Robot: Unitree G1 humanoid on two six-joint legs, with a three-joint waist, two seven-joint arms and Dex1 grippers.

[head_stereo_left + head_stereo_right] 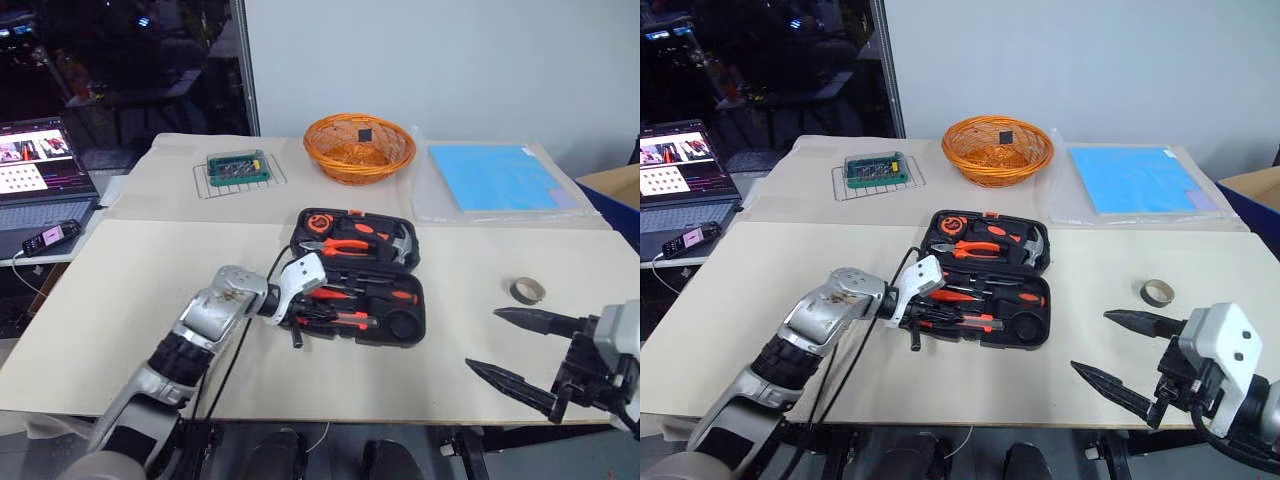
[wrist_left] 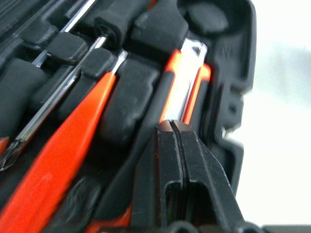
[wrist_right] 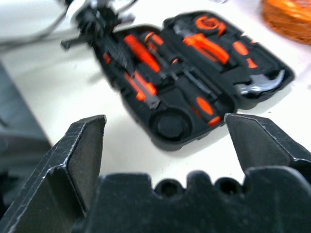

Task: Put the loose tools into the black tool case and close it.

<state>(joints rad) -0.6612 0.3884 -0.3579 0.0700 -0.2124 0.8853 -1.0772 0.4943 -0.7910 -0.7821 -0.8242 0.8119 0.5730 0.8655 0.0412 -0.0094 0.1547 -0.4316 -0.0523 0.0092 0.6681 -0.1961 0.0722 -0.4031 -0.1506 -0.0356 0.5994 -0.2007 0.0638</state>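
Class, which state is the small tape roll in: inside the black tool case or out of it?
Out. The tape roll lies on the table, right of the open black tool case, whose round recess is empty.

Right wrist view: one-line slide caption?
Open right gripper faces the open black tool case; round recess empty.

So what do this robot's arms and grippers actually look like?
The left arm has scuffed silver shells over black ribbed joints, with a black cable alongside. Its wrist is white, ending in the left gripper of two black fingers. The right gripper has long, pointed, ridged black fingers on a white block.
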